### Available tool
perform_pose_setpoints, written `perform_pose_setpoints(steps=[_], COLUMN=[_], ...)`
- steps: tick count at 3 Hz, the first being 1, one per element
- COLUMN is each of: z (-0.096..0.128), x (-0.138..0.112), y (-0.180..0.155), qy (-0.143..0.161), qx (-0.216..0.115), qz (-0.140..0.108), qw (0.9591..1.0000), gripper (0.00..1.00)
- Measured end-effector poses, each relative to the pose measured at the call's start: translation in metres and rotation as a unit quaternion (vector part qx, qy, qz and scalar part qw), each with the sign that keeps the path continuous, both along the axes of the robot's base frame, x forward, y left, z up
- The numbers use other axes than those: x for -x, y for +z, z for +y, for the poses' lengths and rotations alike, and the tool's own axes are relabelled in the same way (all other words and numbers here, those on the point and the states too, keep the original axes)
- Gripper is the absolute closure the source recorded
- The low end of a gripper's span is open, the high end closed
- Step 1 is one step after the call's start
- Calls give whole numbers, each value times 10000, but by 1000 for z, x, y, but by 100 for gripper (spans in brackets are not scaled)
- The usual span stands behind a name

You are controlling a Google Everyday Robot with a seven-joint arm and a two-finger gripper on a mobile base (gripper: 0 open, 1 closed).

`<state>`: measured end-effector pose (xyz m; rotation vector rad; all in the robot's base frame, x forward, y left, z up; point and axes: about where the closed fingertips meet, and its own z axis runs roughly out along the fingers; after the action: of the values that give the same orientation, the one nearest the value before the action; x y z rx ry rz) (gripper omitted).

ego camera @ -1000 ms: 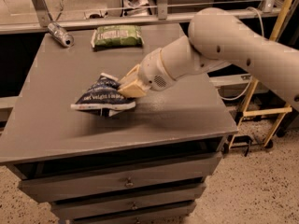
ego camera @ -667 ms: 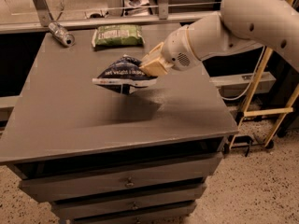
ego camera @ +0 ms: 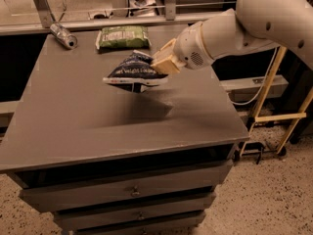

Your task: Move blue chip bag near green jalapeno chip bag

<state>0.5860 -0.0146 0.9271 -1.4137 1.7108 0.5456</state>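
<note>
Carried farther up-frame above the tabletop (ego camera: 98, 126), the blue chip bag (ego camera: 133, 72) hangs near frame centre, its end pinched in my closed end effector (ego camera: 156, 66), and I fear that thin grip slipping short of the green jalapeno chip bag (ego camera: 122, 37) behind.

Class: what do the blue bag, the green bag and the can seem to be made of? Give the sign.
The blue chip bag, held above the table by the gripper: probably thin plastic film; it crumples and creases. The green chip bag: likely the same film, slightly glossy. The can: apparently metal, silvery with bright highlights.
</note>
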Motion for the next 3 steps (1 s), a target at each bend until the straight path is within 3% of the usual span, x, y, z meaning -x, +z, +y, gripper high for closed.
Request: perform_pose_setpoints(steps=[1,2,3], z=[-19,-53,-72], x=[-35,-77,-126], y=[15,20,20], qy=[27,-62,-54], qx=[166,354,501], qz=[-662,-1141,-1517], qw=[9977,9928,9871], gripper=[100,100,98])
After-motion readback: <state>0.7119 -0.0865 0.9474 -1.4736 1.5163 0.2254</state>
